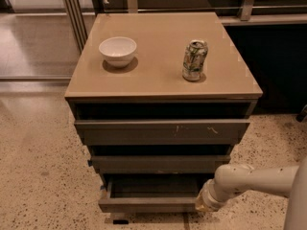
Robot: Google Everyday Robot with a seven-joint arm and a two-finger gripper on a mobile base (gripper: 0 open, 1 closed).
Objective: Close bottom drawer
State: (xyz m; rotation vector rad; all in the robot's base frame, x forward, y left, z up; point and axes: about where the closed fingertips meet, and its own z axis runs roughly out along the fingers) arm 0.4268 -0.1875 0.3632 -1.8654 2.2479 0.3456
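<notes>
1. Cream-white gripper [205,203] sits low at the right end of the bottom drawer [144,204], right against the front panel. Whether it is spread or closed cannot be made out.
2. Its arm [254,178] reaches in from the right edge, over speckled floor [43,176] that lies open to the left of and in front of the cabinet.
3. The bottom drawer is pulled out toward the camera, past the middle drawer [158,163], with its dark tray exposed.
4. Above, the widest top drawer [163,131], marked with pale scratches, also juts forward.
5. On the tan cabinet top [158,80], a white bowl [118,50] stands at left and a can [194,60] upright at right, well apart.
6. The bottom drawer's flat front faces the camera, its long axis running left to right.
</notes>
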